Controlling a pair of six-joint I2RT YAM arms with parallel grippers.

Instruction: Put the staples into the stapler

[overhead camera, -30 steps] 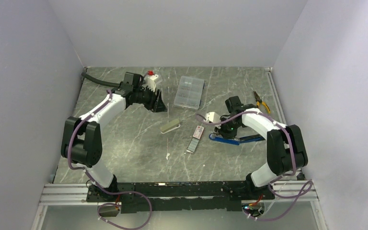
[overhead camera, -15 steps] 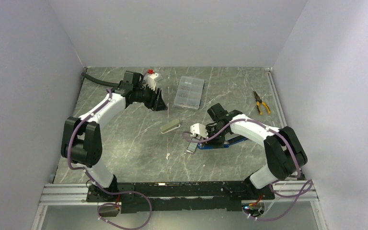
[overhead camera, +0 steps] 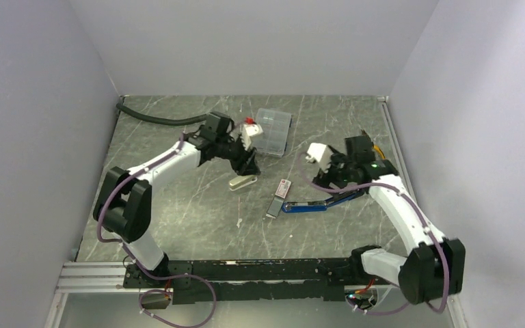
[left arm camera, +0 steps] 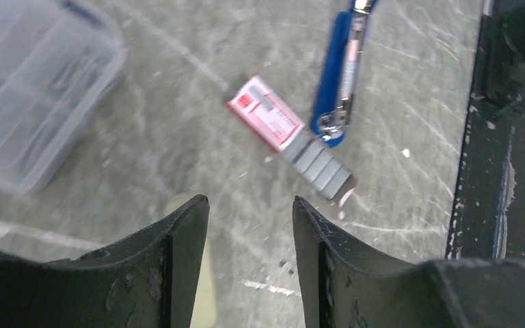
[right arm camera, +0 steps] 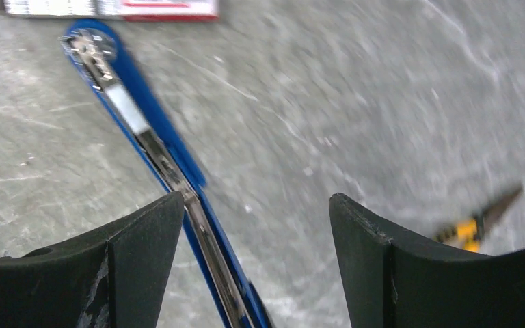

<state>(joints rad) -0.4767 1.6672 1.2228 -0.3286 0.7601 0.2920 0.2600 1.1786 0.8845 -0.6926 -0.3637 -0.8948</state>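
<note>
We see a grey marbled worktop (overhead camera: 178, 219) carrying everything, with the left arm (overhead camera: 167, 158) reaching toward its middle and the right arm (overhead camera: 410, 212) bent over its right side. The left tool (left arm camera: 248, 205) hangs above the worktop, jaws partly apart with nothing between them. The right tool (right arm camera: 254, 201) is spread wide and also empty. A clear compartment case (overhead camera: 271, 131) lies toward the far edge, near the left tool. The blue stapler (overhead camera: 314, 205) lies opened out flat near the middle, metal channel up, running below one finger of the right tool. A pale cream block (overhead camera: 243, 182) lies beneath the left tool. The small white box (left arm camera: 263, 121) with a red end rests beside the stapler's tip. The staples (left arm camera: 321, 167) sit in the dark grey tray drawn out of the box, on the worktop just beside that tip. Yellow-handled pliers (right arm camera: 477, 227) show blurred at the right.
</note>
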